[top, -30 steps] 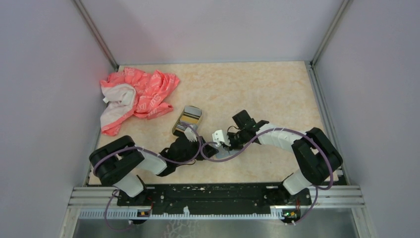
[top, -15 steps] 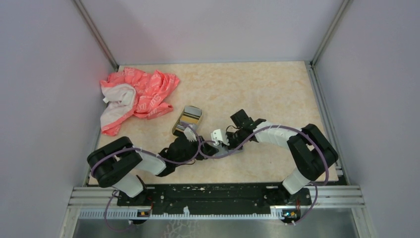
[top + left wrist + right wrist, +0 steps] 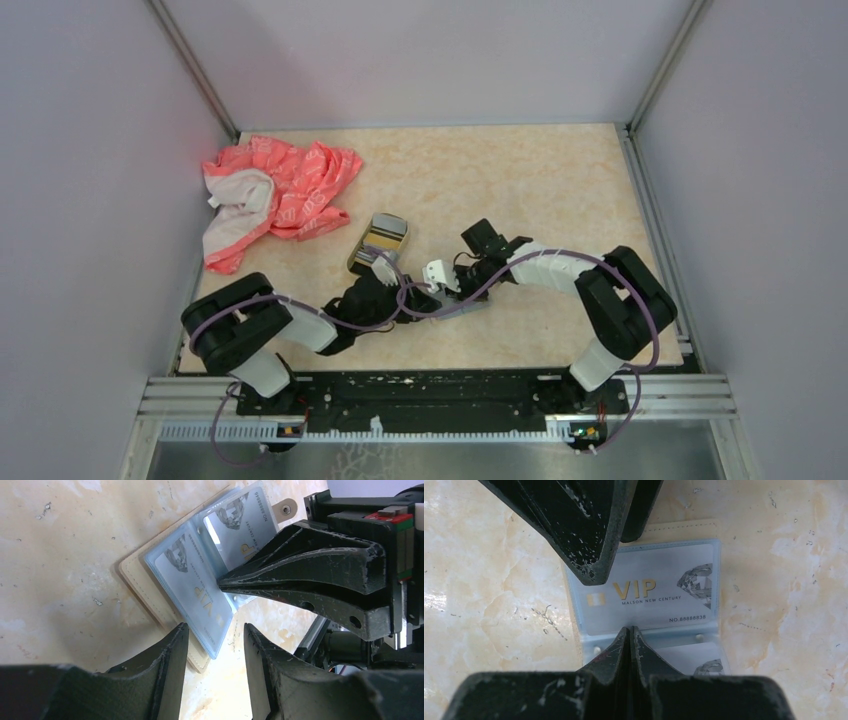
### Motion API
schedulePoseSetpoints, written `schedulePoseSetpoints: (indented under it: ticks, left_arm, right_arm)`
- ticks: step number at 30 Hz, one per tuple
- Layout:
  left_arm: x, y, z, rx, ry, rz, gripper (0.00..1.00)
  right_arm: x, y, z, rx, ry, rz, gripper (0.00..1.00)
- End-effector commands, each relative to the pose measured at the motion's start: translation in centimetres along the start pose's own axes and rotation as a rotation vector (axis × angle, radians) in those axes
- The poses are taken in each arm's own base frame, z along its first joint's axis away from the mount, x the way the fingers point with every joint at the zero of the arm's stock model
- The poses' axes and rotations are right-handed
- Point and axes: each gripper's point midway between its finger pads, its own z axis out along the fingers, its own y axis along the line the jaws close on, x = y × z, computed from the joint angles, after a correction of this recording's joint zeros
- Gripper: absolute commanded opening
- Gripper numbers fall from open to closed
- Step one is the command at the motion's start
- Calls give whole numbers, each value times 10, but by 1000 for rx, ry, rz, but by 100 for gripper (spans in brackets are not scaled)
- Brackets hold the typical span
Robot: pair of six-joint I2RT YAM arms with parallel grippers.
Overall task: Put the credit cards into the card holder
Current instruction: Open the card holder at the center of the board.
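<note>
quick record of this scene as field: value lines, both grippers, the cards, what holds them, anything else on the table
left gripper: open, fingers apart at the sleeve corner
right gripper: shut, tips on the fold between the sleeves
VIP cards: two, pale blue, inside clear sleeves
tan sleeve wallet: open flat on the table
tin: beyond the left gripper, striped edges inside
pink cloth: far left corner

High fixed view over table [image 3: 560, 180], wrist views close, opposed, sharing credit cards [image 3: 197, 585]
</note>
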Motion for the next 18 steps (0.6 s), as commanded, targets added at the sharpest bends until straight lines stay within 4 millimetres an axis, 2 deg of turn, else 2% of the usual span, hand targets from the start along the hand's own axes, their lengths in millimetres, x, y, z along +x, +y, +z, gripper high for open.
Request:
schedulePoseSetpoints:
  ticks: [1, 12, 18]
  left_arm:
    - [-3, -3, 7, 8, 3, 7, 51]
    - [-2, -14, 10, 56, 20, 6, 50]
    - [-5, -25, 8, 98, 15, 4, 49]
  right_arm:
    - [-2, -3, 0, -7, 16, -12, 0]
    - [-14, -4, -5, -2, -19, -12, 0]
    - [-32, -4, -21, 9, -104, -27, 21]
